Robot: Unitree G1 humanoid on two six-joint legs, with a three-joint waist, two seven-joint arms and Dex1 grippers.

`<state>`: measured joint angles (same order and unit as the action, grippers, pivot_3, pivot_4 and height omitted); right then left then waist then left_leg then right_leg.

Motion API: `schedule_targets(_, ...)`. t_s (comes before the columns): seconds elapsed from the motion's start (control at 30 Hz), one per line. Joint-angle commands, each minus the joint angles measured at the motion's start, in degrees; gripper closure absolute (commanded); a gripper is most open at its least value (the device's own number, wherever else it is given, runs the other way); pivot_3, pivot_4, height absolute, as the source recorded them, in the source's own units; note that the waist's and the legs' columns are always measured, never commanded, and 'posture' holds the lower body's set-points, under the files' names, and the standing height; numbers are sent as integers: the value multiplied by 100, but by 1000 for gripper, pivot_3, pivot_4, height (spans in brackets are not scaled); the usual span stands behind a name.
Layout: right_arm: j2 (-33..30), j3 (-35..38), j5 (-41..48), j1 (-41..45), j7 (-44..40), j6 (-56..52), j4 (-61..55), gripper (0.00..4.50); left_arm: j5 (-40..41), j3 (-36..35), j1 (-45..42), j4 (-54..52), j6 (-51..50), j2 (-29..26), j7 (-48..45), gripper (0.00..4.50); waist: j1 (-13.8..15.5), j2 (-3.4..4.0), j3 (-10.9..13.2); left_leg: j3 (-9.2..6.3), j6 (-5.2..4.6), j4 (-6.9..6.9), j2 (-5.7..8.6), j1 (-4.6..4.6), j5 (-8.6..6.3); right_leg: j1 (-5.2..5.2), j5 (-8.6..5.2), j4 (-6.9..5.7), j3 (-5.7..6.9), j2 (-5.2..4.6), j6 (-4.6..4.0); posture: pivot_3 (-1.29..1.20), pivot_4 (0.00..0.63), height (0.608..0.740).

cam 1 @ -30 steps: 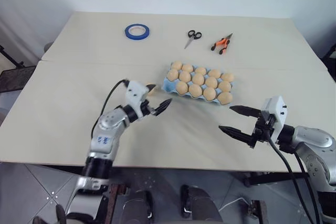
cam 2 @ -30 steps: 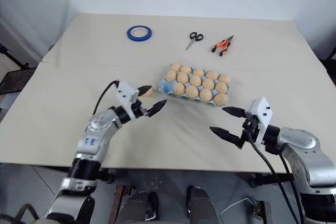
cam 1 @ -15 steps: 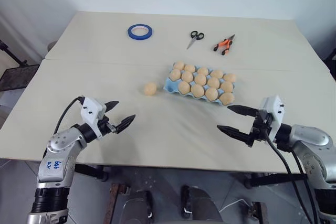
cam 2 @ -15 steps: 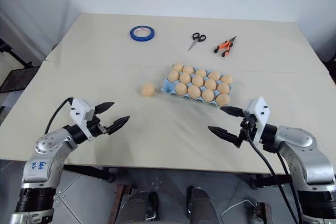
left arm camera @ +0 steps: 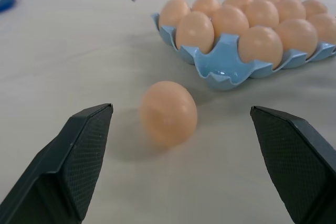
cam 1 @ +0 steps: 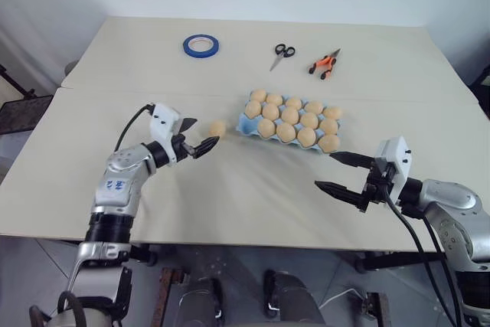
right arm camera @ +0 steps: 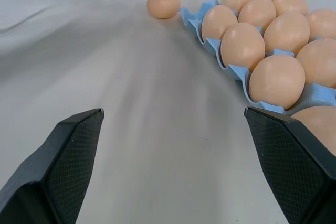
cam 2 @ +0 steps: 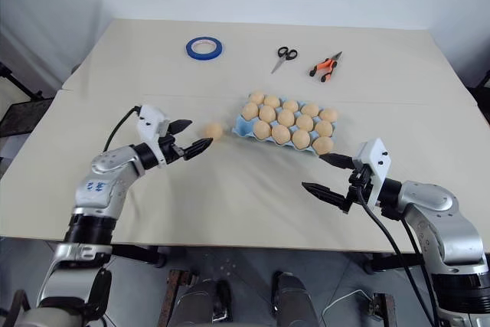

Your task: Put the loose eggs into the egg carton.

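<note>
On the table (cam 1: 92, 158), the left gripper (cam 1: 197, 137) is spread wide, aimed at one loose egg (cam 1: 218, 128) lying just left of the egg carton (cam 1: 246, 123), whose near-left pocket is empty; fourteen eggs fill the rest. Behind lie one tape roll (cam 1: 200, 45), scissors (cam 1: 281, 54) and pliers (cam 1: 324, 63). The right gripper (cam 1: 342, 172) hovers spread.

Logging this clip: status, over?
Left gripper open, facing loose egg. Right gripper open, idle. Egg carton has one empty pocket. Path clear.
</note>
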<state>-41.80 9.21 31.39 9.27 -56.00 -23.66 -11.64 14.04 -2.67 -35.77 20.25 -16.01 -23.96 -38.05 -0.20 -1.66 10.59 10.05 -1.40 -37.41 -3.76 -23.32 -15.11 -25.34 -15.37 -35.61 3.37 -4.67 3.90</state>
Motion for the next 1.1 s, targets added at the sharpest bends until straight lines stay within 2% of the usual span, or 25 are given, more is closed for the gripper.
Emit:
schedule_targets(0.03, 17, 94, 15, -45, 37, 89, -206, 0, -259, 109, -498, 781, 398, 104, 26, 22, 8, 0, 0, 0, 0, 1, 0, 0, 0, 0, 0, 0, 0, -1, 0, 0, 150, 740)
schedule_targets(0.17, 50, 121, 10, -105, 120, 95, -266, 0, -642, 303, -1183, 2249, 913, 281, 83, 22, 13, -1, 0, -2, -1, 0, 0, -1, 1, -1, 0, 0, 4, 2, 0, 0, 150, 740)
schedule_targets(0.33, 63, 142, 16, -144, 208, 79, -313, 0, -782, 279, -1614, 3165, 1462, 460, 15, 22, 5, -2, 1, 0, -3, 0, 0, -6, -1, -5, 1, 3, 3, 3, 1, 0, 150, 740)
schedule_targets(0.43, 68, 168, 22, -192, 276, 64, -360, 0, -859, 268, -1799, 3610, 1729, 538, -3, 629, 12, -2, 1, -1, -2, 0, -2, -7, -1, -5, 0, 2, 7, 6, 1, 0, 150, 740)
schedule_targets(0.63, 59, 194, 40, -239, 365, 68, -399, 0, -864, 178, -1920, 3871, 2022, 542, -47, 2479, 7, -2, 1, -1, -2, -2, -1, -7, -1, -5, 0, 1, 7, 6, 1, 0, 150, 740)
schedule_targets(0.7, 49, 208, 44, -251, 382, 74, -411, 0, -814, 129, -1983, 3752, 2026, 505, -135, 2783, 9, -2, 1, -1, -2, -3, -1, -7, -1, -5, 0, 0, 7, 7, 1, 0, 150, 740)
schedule_targets(0.9, 45, 238, 56, -271, 435, 83, -429, 0, -468, -43, -2413, 3230, 1606, 665, -619, 2838, 22, -5, 3, -4, -3, -14, -1, -16, -1, -6, 1, -2, 12, 9, 1, 0, 150, 740)
schedule_targets(1.1, 101, 233, 55, -315, 532, 93, -488, 0, -760, 140, -2801, 3760, 1751, 977, -652, 2838, 19, -5, 3, -3, -11, -25, 3, -18, -6, -2, 3, -1, 11, 8, 6, 0, 150, 740)
